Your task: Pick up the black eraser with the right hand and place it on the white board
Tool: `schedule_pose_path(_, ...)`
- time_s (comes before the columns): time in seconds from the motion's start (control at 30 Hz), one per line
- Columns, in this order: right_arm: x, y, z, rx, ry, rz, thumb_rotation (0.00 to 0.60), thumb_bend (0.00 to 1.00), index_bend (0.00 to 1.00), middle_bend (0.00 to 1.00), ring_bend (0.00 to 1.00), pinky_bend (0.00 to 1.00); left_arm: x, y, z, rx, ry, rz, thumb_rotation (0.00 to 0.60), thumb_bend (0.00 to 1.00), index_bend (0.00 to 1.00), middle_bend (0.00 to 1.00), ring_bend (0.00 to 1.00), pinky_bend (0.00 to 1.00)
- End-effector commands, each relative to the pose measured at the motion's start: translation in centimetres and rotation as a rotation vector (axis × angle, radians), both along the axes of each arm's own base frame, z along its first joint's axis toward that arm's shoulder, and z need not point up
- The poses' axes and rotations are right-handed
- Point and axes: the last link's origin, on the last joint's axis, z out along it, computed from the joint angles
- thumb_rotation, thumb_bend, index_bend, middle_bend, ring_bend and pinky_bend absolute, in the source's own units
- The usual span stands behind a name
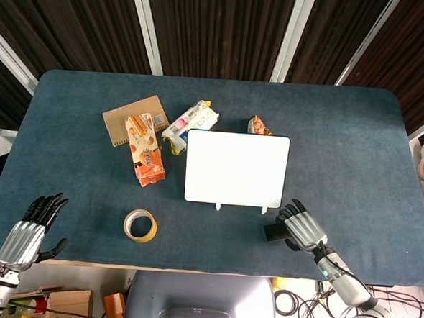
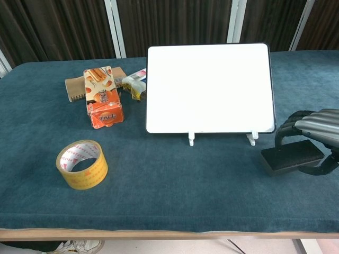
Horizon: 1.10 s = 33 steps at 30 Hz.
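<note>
The black eraser (image 2: 290, 157) is gripped by the right hand (image 2: 312, 135), fingers curled over its far edge and thumb at its near side, just near and right of the white board (image 2: 210, 87). It appears barely lifted, if at all (contact with the table cannot be judged). Transfer and placement remain. The left hand (image 1: 28, 228) is held open and empty. No containers are seen.

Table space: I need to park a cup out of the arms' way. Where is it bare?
Bare: the right end past the white board, and the near middle between tape roll and eraser. Crowded: snacks left of the board.
</note>
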Motion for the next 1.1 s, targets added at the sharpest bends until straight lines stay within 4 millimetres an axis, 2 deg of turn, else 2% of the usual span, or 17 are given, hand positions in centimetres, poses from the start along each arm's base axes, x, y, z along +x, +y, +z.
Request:
schedule_pose_path(0.03,0.2,0.0,0.0,-0.004,0.004,0.008,0.600,0.25,0.39,0.24,0.14,0.10,0.0,0.0,0.0,-0.002,0.001,0.001,0.600,0.35,0.00,0.00,0.00,0.05)
schedule_pose_path(0.2,0.5,0.0,0.0,-0.023,0.008,0.026,0.600,0.25,0.46,0.25,0.16,0.13,0.0,0.0,0.1,0.002,-0.002,-0.004,0.600,0.35,0.00,0.00,0.00,0.05)
schedule_pose_path(0.47,0.4,0.1,-0.3,-0.041,0.002,0.038,0.600,0.25,0.66,0.39,0.25,0.24,-0.1,0.0,0.1,-0.002,0.000,0.003,0.600,0.35,0.00,0.00,0.00,0.05)
schedule_pose_path(0.8,0.3,0.2,-0.5,-0.060,-0.018,0.054,0.600,0.25,0.79,0.49,0.34,0.32,-0.2,0.0,0.1,-0.007,0.006,0.004,0.600,0.35,0.00,0.00,0.00,0.05)
schedule_pose_path(0.93,1.4,0.2,0.0,-0.119,-0.045,0.159,0.600,0.25,0.79,0.49,0.35,0.33,-0.2,0.0,0.2,-0.001,0.004,0.006,0.600,0.35,0.00,0.00,0.00,0.05)
schedule_pose_path(1.1,4.3,-0.2,0.6,-0.215,-0.106,0.313,0.600,0.25,0.78,0.50,0.36,0.33,-0.1,0.0,0.3,-0.001,-0.005,0.003,0.600,0.35,0.00,0.00,0.00,0.05)
